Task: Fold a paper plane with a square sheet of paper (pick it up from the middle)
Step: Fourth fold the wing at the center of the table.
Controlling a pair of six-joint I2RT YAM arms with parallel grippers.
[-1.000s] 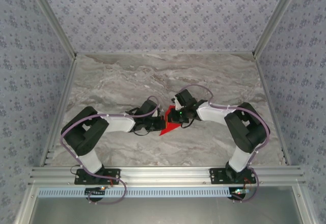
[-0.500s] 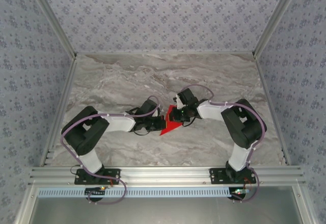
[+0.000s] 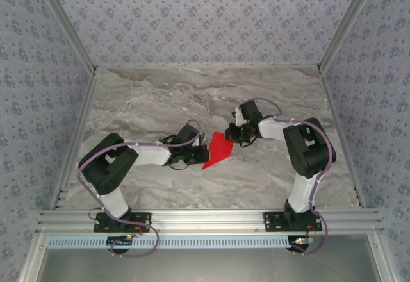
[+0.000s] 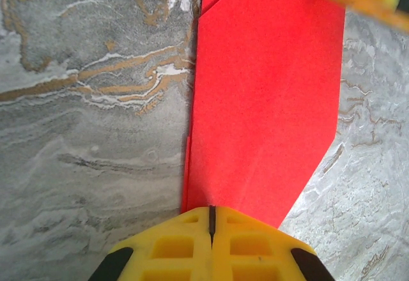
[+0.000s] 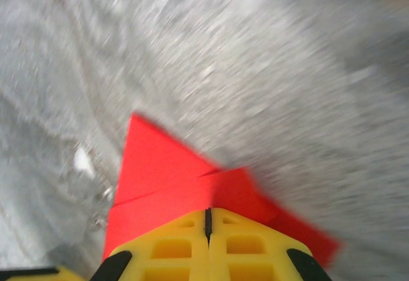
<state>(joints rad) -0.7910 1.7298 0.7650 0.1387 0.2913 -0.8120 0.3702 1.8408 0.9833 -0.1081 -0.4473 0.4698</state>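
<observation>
The left gripper holds the red paper (image 3: pixel 219 149) and the right one slides over it, a little to the near side of the middle of the table (image 3: pixel 141 102).

On the left, the left gripper (image 3: pixel 198 158) is at the near-left end of the paper. From its wrist camera I see its yellow fingers (image 4: pixel 255 249) pressed together with only a thin seam between them. The narrow end of the paper goes in at this seam, so it is pinching the paper. The paper is folded. One long straight edge runs on the left side with a second layer showing just along it, and a slanted edge on the right cuts in toward the fingers.

On the right, the right gripper (image 3: pixel 232 135) is at the far-right corner of the paper. Its wrist picture is blurred, but the fingers (image 5: pixel 249 249) are closed against each other and red paper comes out from them on both sides. I read this as pressing and sliding along the paper.

Compared with half a second ago, the right arm (image 3: pixel 307 154) has pulled back toward the right edge of the table. Its wrist does not cover the paper any more, and much more red is visible from above. The left arm (image 3: pixel 141 154) stands almost as before.
</observation>
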